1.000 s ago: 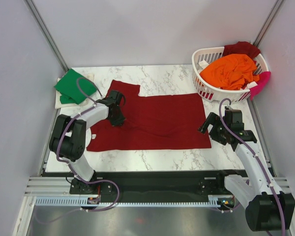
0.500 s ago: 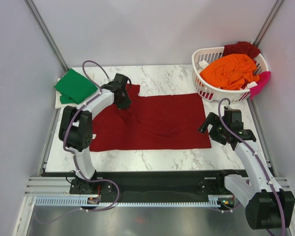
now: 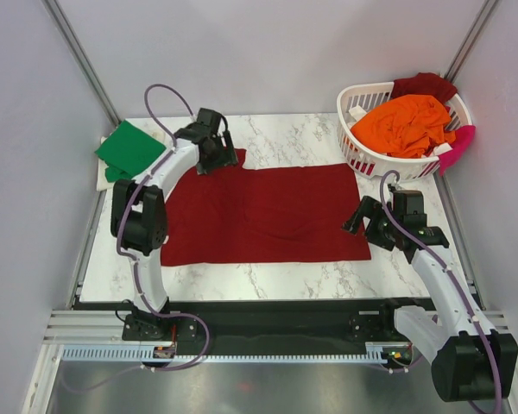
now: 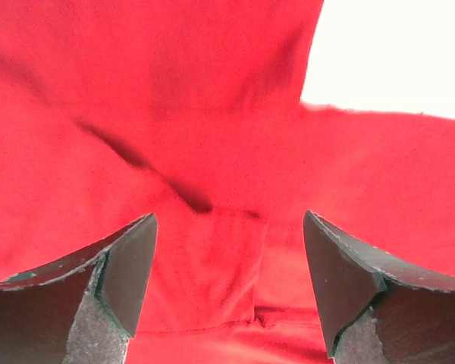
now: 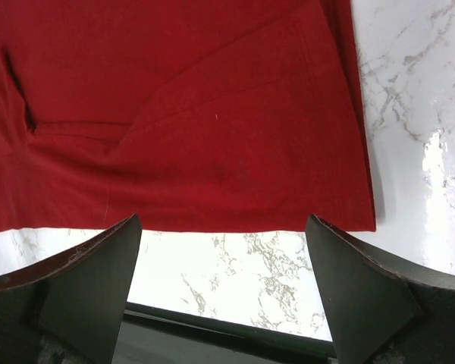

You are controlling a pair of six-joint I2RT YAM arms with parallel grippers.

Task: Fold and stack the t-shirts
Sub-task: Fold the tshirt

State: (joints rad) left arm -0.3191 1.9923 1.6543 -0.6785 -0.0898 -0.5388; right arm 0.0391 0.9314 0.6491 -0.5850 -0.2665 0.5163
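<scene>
A large dark red t-shirt [image 3: 268, 211] lies spread flat on the marble table [image 3: 293, 138]. My left gripper [image 3: 216, 159] hovers over its far left sleeve. In the left wrist view red cloth [image 4: 174, 114] fills the frame, and the left gripper [image 4: 229, 280] is open with nothing between its fingers [image 4: 129, 265]. My right gripper [image 3: 363, 226] stands open at the shirt's near right corner. The right wrist view shows the shirt's hem [image 5: 197, 114] just beyond the open right gripper [image 5: 224, 296], which is over bare marble. A folded green t-shirt [image 3: 129, 148] lies at the far left.
A white laundry basket [image 3: 350, 129] stands at the far right corner. It holds an orange shirt [image 3: 406, 123], a dark red one [image 3: 425, 84] and a pink one [image 3: 459, 142] that hangs over its rim. The table's front edge [image 5: 212, 322] lies close below my right gripper.
My left gripper carried the shirt's left sleeve from the near left toward the far left, laying it flat, then opened and let go. The right arm has not moved.
</scene>
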